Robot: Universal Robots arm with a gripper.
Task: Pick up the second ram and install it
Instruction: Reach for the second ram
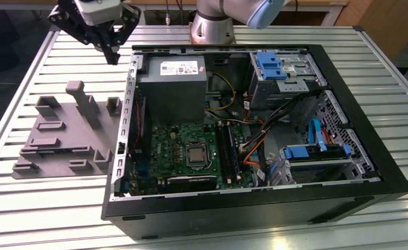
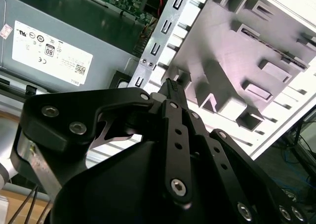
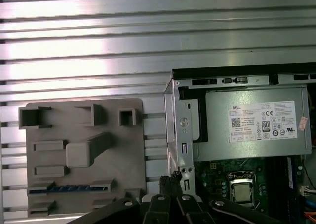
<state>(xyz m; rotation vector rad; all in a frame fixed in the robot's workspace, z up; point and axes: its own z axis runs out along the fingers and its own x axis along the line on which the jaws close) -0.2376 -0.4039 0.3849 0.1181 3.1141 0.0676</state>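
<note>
The gripper (image 1: 111, 56) hung with its fingers pressed together and nothing between them, above a worktop (image 1: 23, 78) of ribbed, shiny metal slats. Below it and to one side lay a grey moulded fixture (image 1: 61, 138). In the first wrist view, the second ram (image 3: 69, 188) sat as a blue-green strip in one of the fixture's long slots, apart from the gripper. On the gripper's other side stood the open computer case (image 1: 259, 208), its grey power supply (image 1: 172, 88) nearest. Beyond the worktop was wooden furniture (image 1: 391, 21).
</note>
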